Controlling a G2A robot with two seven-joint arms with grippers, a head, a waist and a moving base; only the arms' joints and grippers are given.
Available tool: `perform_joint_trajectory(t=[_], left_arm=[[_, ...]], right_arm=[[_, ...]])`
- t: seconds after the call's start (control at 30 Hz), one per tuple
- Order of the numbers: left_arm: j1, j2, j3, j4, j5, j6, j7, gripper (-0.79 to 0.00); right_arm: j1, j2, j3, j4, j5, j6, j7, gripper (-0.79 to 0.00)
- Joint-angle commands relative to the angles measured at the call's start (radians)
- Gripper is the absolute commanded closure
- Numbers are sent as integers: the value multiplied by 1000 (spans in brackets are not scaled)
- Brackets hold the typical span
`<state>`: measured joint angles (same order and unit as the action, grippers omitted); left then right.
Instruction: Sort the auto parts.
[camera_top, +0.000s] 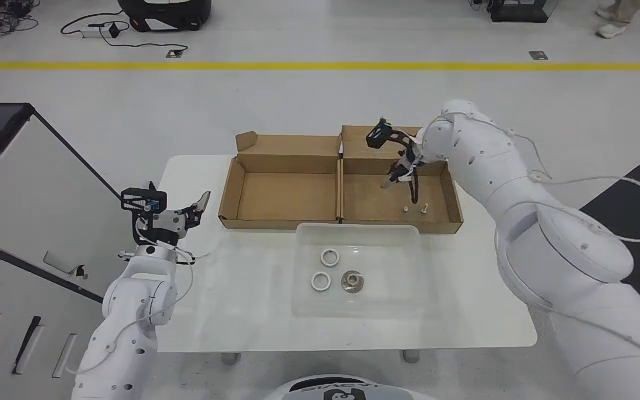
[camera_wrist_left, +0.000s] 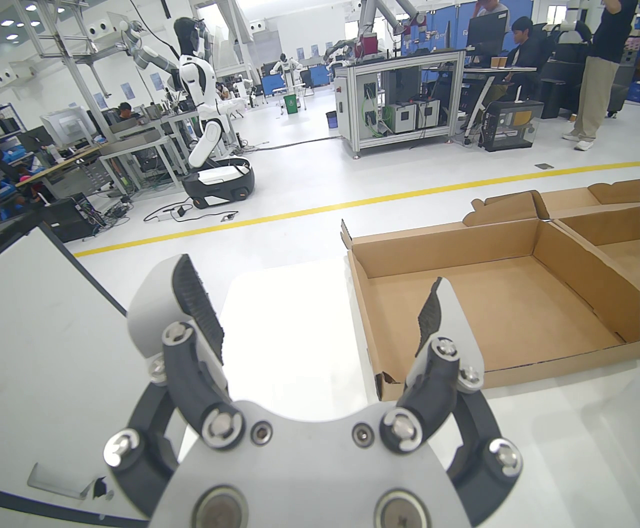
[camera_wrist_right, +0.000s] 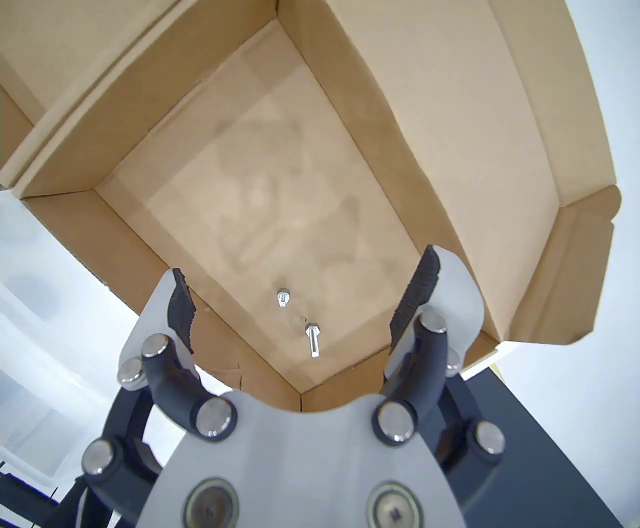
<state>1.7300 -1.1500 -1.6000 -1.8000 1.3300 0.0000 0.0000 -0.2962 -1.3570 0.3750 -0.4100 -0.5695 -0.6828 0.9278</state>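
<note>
Two silver bolts (camera_wrist_right: 312, 339) (camera_wrist_right: 283, 298) lie on the floor of the right cardboard box (camera_top: 445, 185), also seen as bolts (camera_top: 414, 209) from above. My right gripper (camera_wrist_right: 307, 287) (camera_top: 397, 176) hangs open above them with nothing between its fingers. In the clear plastic tray (camera_top: 400, 290) rest two white rings (camera_top: 328, 258) (camera_top: 319, 282) and a metal round part (camera_top: 352, 282). The left cardboard box (camera_top: 228, 195) (camera_wrist_left: 575, 260) holds nothing. My left gripper (camera_wrist_left: 320, 300) (camera_top: 190, 207) is open and empty, off the table's left side, apart from the box.
The white table (camera_top: 230, 300) carries the two boxes at the back and the tray at the front centre. A light panel (camera_top: 20, 130) stands to the left of the table. A yellow floor line (camera_top: 300, 66) runs behind.
</note>
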Motion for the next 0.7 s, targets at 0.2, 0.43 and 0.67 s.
perform_joint_trajectory(t=[0.2,0.43,0.67], left_arm=[[0,0,0,0,0,0,0,-785],[0,0,0,0,0,0,0,-785],[0,0,0,0,0,0,0,-785]], right_arm=[[-15,83,85,-165,32,-43,-42,-785],[-107,203,234,-461,105,9,17,-785],[-340,351,515,-837,287,11,100,-785]])
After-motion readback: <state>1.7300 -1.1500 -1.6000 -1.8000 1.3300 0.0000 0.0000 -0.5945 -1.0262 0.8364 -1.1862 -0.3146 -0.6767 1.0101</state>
